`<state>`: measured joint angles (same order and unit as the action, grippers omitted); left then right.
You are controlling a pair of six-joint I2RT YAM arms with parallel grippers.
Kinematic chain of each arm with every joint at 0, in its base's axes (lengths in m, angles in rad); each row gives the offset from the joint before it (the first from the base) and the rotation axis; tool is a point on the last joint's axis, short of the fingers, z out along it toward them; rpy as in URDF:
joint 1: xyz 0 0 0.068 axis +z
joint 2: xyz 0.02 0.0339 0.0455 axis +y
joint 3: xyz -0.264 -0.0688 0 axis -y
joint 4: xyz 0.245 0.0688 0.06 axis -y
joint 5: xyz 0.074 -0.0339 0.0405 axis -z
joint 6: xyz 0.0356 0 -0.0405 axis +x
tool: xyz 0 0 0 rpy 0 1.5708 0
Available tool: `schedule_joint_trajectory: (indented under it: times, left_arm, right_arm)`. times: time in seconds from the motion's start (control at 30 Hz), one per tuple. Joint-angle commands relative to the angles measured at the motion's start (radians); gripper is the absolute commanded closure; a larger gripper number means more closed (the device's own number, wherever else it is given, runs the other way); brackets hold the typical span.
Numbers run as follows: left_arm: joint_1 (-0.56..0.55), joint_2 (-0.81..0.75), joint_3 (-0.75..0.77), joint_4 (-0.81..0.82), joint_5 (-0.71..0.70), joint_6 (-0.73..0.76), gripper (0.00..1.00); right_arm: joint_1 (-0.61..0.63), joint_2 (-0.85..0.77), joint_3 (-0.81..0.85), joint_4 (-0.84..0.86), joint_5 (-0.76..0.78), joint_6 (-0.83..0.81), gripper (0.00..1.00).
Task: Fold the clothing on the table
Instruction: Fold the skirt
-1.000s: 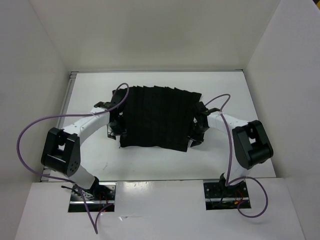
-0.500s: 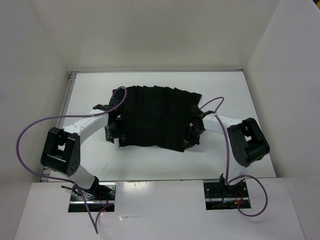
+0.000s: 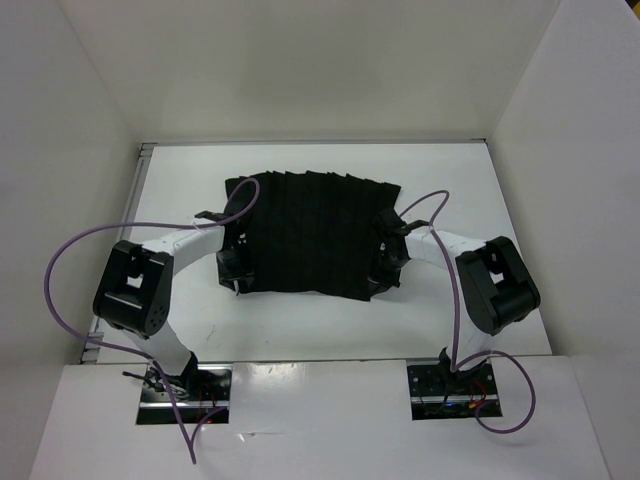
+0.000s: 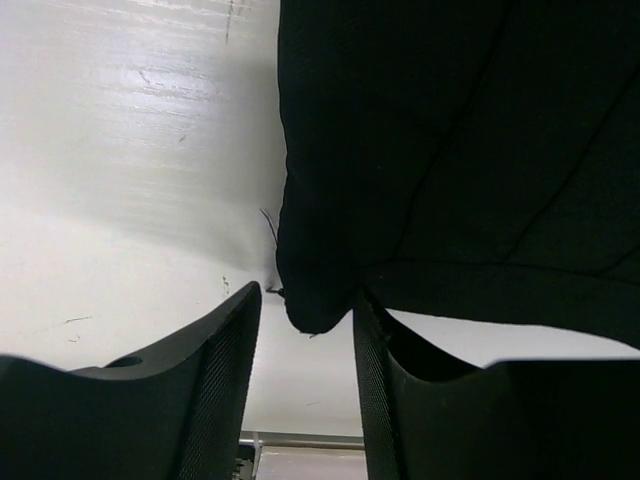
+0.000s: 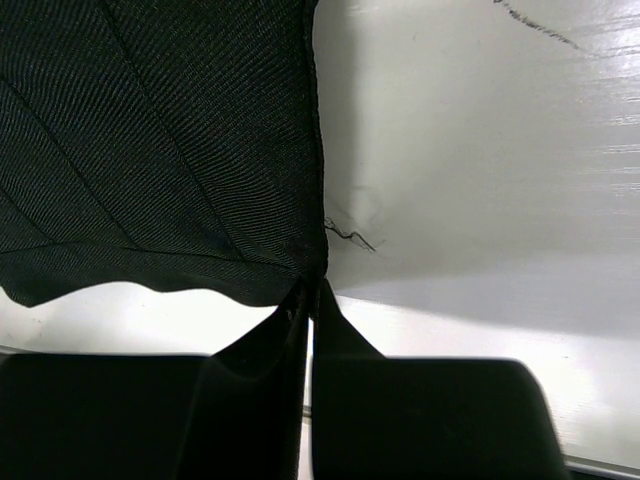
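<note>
The black pleated clothing [image 3: 315, 235] lies spread flat on the white table [image 3: 300, 330]. My left gripper [image 3: 235, 268] is at its near left corner and is open. In the left wrist view that corner [image 4: 312, 300] hangs between the two fingers [image 4: 215, 370], touching the right one, with a gap beside the left one. My right gripper [image 3: 383, 275] is at the near right corner. In the right wrist view it [image 5: 312, 292] is shut, its fingertips pinching the edge of the clothing [image 5: 160, 150], which lifts slightly off the table [image 5: 480, 150].
White walls [image 3: 80, 120] stand on three sides of the table. Purple cables [image 3: 60, 280] loop from both arms. The arm bases [image 3: 185, 385] are bolted at the near edge. A loose thread [image 5: 350, 235] trails from the clothing's right edge.
The right gripper has shut on the near right corner of the clothing. The left arm's elbow has swung right, and its fingers have come down at the near left corner.
</note>
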<state>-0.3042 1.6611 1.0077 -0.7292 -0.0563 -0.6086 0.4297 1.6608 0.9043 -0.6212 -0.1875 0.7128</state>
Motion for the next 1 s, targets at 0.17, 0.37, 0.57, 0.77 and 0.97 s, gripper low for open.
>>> schedule_joint_trajectory:
  times: [0.17,0.37,0.57,0.77,0.97]
  left_arm:
    - [0.011,0.045,-0.007,0.004,-0.047,-0.010,0.51]
    - [0.011,0.111,-0.029,0.036,-0.047,-0.010,0.55]
    - [0.011,0.196,-0.009,0.085,-0.002,0.004,1.00]
    - [0.011,0.128,0.109,0.085,0.088,0.052,1.00]
    - [0.022,0.167,0.299,0.042,0.130,0.087,1.00]
  right_arm:
    - [0.006,0.013,0.039,-0.026,0.094,-0.015,1.00]
    - [-0.012,-0.022,0.071,-0.075,0.122,-0.024,1.00]
    - [-0.023,-0.053,0.091,-0.086,0.111,-0.035,1.00]
    - [-0.066,-0.076,0.209,-0.118,0.111,-0.084,1.00]
    - [-0.167,-0.052,0.318,-0.109,0.120,-0.147,1.00]
